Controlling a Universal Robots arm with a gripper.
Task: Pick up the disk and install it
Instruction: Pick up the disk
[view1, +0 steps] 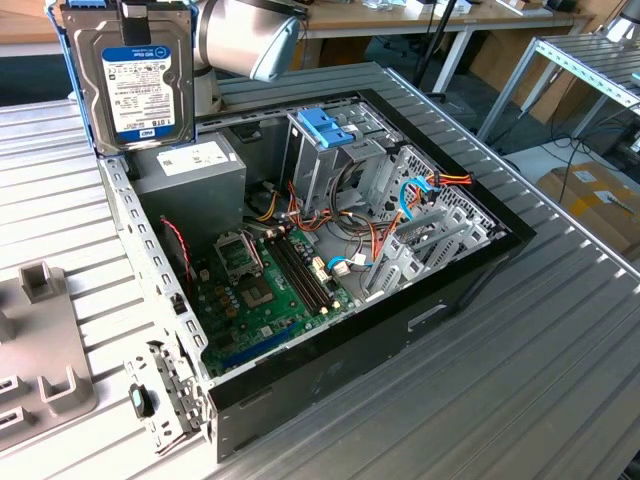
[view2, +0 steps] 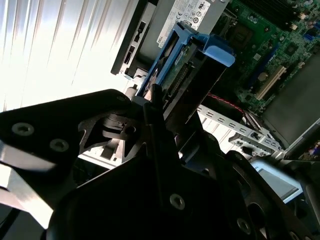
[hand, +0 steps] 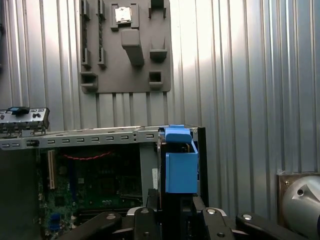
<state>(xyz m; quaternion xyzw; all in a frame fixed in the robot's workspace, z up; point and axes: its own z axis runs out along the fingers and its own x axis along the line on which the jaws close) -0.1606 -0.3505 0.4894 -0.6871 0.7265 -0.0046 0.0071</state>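
Note:
The disk (view1: 130, 75), a grey metal hard drive with a white-and-blue label and light-blue carrier rails, hangs upright in the air at the exterior view's far left, above the back corner of the open computer case (view1: 330, 375). My gripper (view1: 135, 8) is shut on its top edge. In both wrist views the blue carrier sticks out past the dark fingers (view2: 152, 107), over the case's edge: disk (view2: 192, 65), disk (hand: 181, 167), gripper (hand: 176, 212). The metal drive cage with a blue latch (view1: 325, 130) stands inside the case to the exterior view's right of the disk.
Inside the case lie a green motherboard (view1: 260, 285), a grey power supply (view1: 195, 165) and bundles of cables (view1: 420, 195). A grey fixture plate (view1: 40, 340) rests on the ribbed table beside the case. A loose metal bracket (view1: 160, 395) lies near the case's front corner.

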